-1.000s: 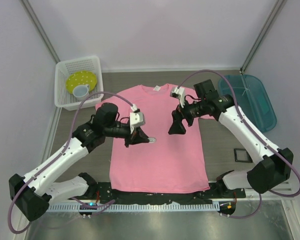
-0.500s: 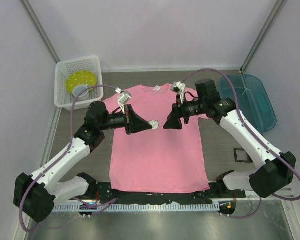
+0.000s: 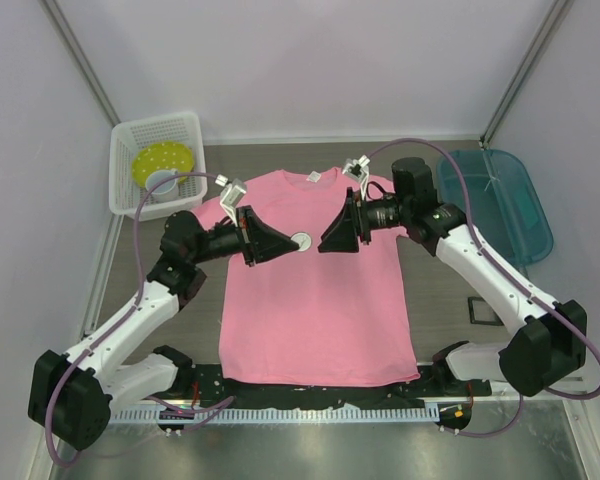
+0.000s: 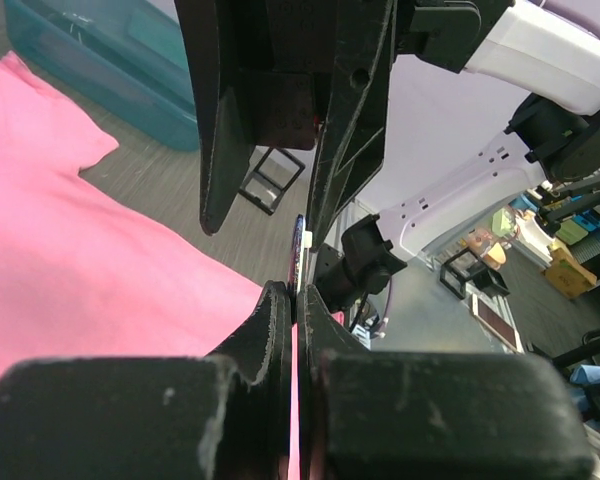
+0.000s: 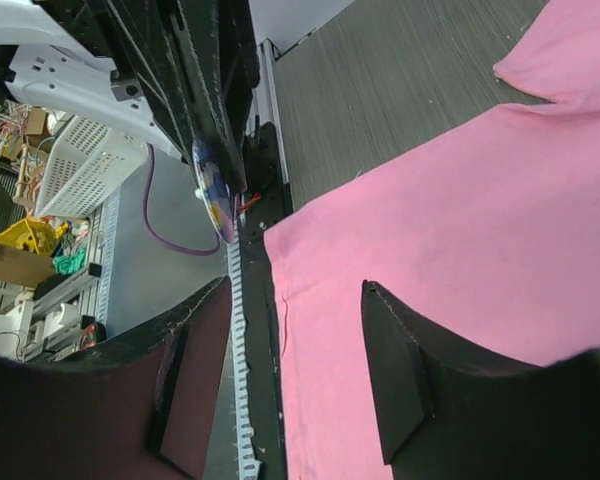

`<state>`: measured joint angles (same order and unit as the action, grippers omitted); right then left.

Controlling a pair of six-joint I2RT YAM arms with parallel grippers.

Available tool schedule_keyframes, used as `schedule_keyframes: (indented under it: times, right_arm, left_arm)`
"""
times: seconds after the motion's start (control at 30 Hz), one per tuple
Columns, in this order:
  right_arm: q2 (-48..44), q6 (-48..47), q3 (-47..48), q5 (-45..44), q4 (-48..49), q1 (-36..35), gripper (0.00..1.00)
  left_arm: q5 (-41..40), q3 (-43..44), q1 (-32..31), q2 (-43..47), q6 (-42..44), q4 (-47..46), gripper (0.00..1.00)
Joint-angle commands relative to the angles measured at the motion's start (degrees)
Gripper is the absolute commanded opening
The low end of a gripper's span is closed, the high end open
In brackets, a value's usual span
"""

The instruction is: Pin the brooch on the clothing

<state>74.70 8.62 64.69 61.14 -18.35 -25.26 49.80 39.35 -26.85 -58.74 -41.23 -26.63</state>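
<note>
Grey table, brooch in left gripper

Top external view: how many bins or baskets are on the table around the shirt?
2. A white slotted basket at the far-left corner, holding a yellow dish; a teal tub at the far right, beside the pink T-shirt's sleeve. None other shows; a small one might be hidden.

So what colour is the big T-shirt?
The T-shirt is plain pink; the top view shows it best.

You see the brooch over the T-shirt, left gripper left of it, right gripper right, basket far left, bin far right.
</note>
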Motion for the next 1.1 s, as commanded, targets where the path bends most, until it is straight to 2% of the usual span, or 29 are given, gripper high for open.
schedule_keyframes:
  times: [0.0, 0.17, 0.33, 0.87, 0.97, 1.07]
  right_arm:
    - [-0.69, 4.74, 0.62, 2.4, 7.63, -1.37, 0.6]
    - [0.01, 3.16, 1.67, 2.05, 6.13, -2.95, 0.6]
    - [0.45, 2.1, 1.67, 0.99, 5.34, -3.57, 0.49]
    - [1.15, 0.61, 2.81, 0.2, 3.32, -4.71, 0.46]
    - [1.33, 0.52, 2.73, 0.03, 3.32, -4.8, 0.4]
    - [1.5, 0.52, 2.9, -0.15, 3.41, -4.89, 0.4]
  left_arm:
    - [0.91, -0.51, 0.31, 1.0, -0.95, -4.39, 0.0]
    - [1.0, -0.42, 0.31, 0.64, -1.13, -3.95, 0.0]
    - [1.0, -0.51, 0.4, 0.47, -1.13, -3.69, 0.0]
    - [1.35, -1.65, 0.4, -0.58, -0.6, -2.46, 0.0]
    - [1.88, -1.47, 0.4, -0.59, -0.78, -2.37, 0.0]
    - [2.32, -1.56, 0.31, -0.85, -1.04, -2.11, 0.0]
